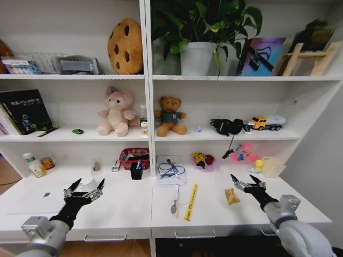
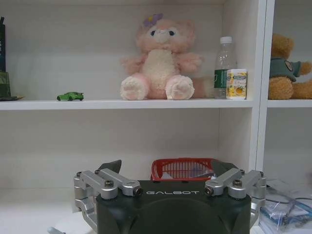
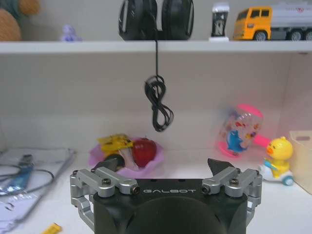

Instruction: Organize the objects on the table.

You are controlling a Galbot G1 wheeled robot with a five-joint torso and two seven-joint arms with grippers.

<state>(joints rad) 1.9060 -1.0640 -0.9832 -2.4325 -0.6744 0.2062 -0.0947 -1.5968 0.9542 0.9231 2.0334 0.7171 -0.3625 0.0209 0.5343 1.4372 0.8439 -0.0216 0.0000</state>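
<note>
Head view: the white table (image 1: 128,206) runs across the lower half, with shelving rising behind it. The left gripper (image 1: 84,190) hovers over the table at about 8 o'clock, jaws spread and holding nothing. The right gripper (image 1: 247,183) hangs at about 4 o'clock, jaws also spread and empty.

The loose objects lie between the two grippers. A yellow strip (image 1: 191,202) lies near 6 o'clock, with a small silver item (image 1: 175,201) just beside it at its 9 o'clock. A small yellow packet (image 1: 231,196) sits close to the right gripper, at its 8 o'clock. A clear bag with cables (image 1: 171,171) rests behind these, toward the back edge. At that bag's 9 o'clock stand a red basket (image 1: 134,157) and a small black holder (image 1: 136,171); at its 3 o'clock sits a pink bowl (image 1: 203,161) of small items.

Left wrist view: the left gripper's fingers (image 2: 111,166) stand apart, facing the red basket.

Right wrist view: the right gripper's fingers (image 3: 219,167) stand apart, facing the pink bowl, under a black cord (image 3: 158,100) dangling from the shelf above.
</note>
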